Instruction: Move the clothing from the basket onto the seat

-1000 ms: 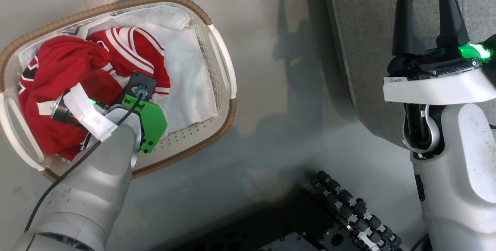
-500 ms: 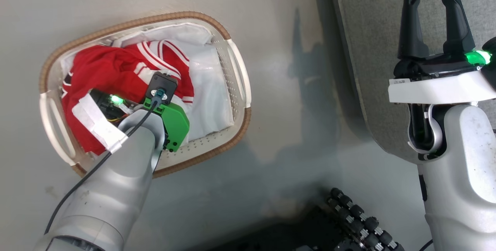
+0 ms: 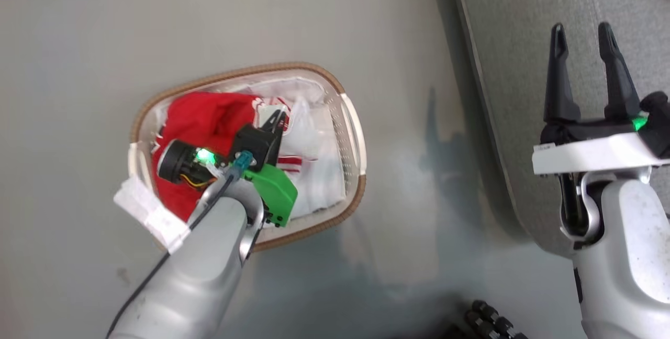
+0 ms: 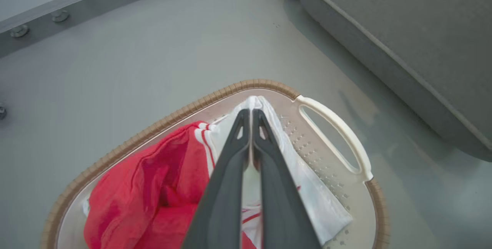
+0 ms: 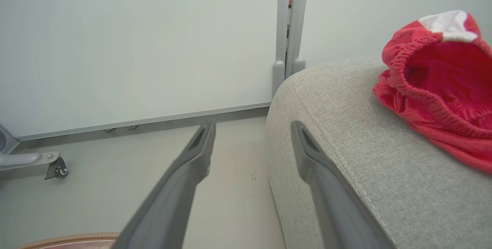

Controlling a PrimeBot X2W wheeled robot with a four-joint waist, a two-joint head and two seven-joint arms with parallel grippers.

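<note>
Lifting stage, by the look of it: rising above the basket (image 3: 356,135) on the floor (image 3: 104,41), left gripper (image 4: 251,112) with fingers pressed tight together and a peak of white cloth (image 4: 307,191) tented up at the tips. Cannot tell whether lining or part of a garment. Red clothing (image 4: 153,187) heaped just beside the fingers, on the left of the wrist view, most of it low in the basket. Over the edge of the seat (image 3: 523,41), right gripper (image 3: 581,27) spread wide and empty, well apart from the basket. One red garment (image 5: 434,87) already lying on the seat. Next, probably: check for red cloth in the pinch, regrip if only lining, then lift clear of the basket and carry across to the seat, minding any trailing cloth
</note>
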